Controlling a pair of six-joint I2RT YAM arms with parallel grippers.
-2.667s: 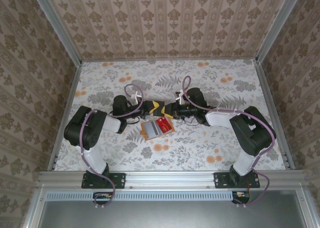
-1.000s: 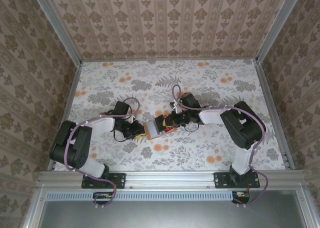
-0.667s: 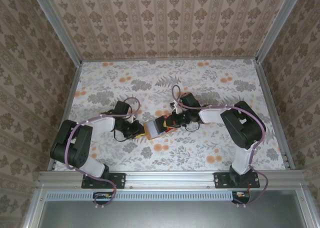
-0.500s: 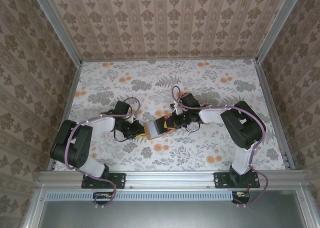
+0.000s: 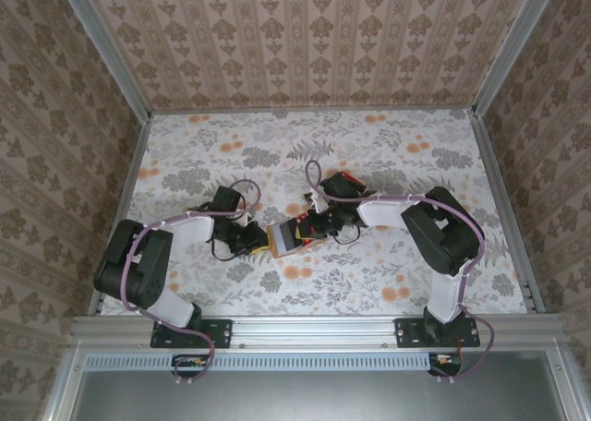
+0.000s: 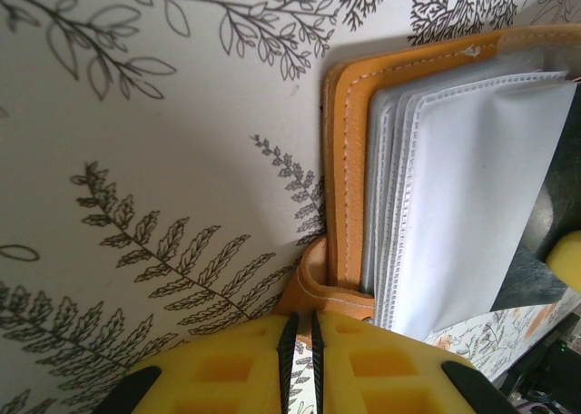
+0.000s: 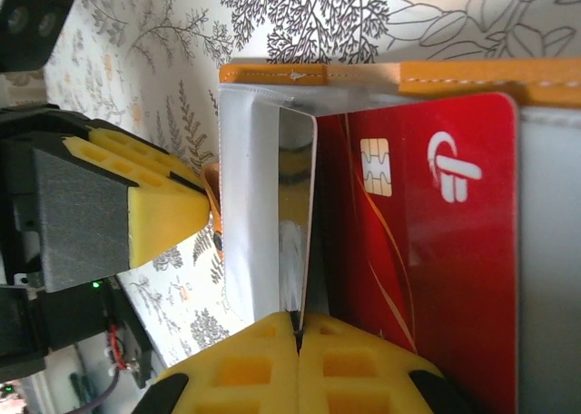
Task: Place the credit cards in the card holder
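Presently the card holder (image 5: pixel 284 240) is laid open on the flowered table (image 5: pixel 388 149), near its middle, between the two arms. Its orange corner tab (image 6: pixel 307 291) is pinched by the left gripper (image 6: pixel 300 328), whose yellow fingers are drawn almost together. A clear plastic sleeve (image 7: pixel 268 205) of the holder is nipped at its edge by the right gripper (image 7: pixel 298 330), fingers pressed tight. A red card (image 7: pixel 427 251) is seen lying flat inside the holder, just beside that sleeve.
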